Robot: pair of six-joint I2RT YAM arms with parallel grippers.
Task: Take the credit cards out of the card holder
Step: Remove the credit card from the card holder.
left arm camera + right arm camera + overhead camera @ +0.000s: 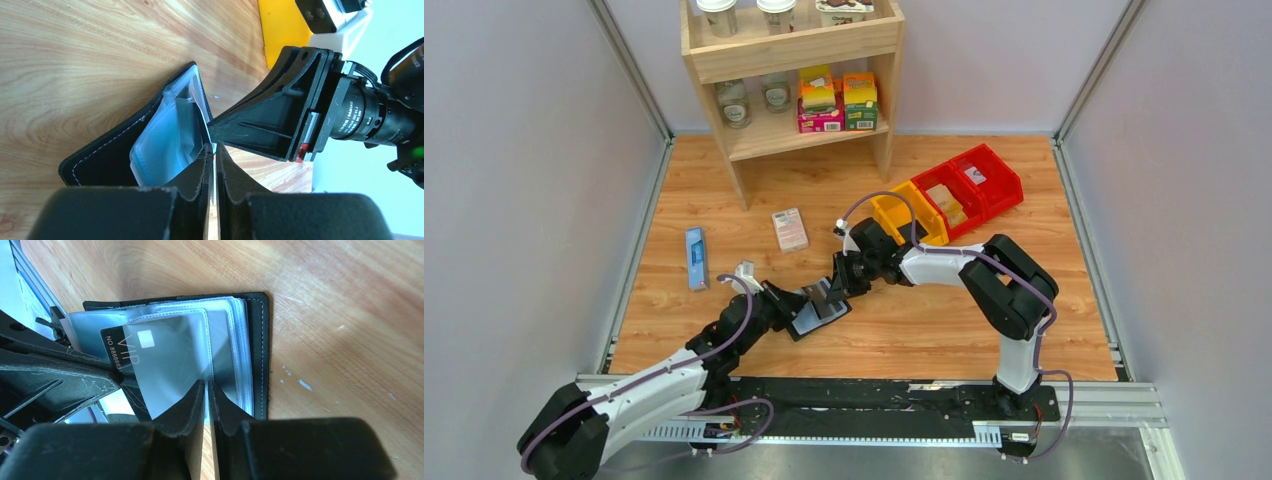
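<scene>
Top view: bright, even overhead light. Shadows beneath the shelf (789,90) are soft and faint. Focus sharp edge to edge.
Left wrist: left gripper (214,147) blurred and dark up close; right side of frame blown out white.
Right wrist: right gripper (206,385) out of focus. Glare sheens the card (165,365) and card holder (260,340) sleeves. Table (350,315) grain sharp.
</scene>
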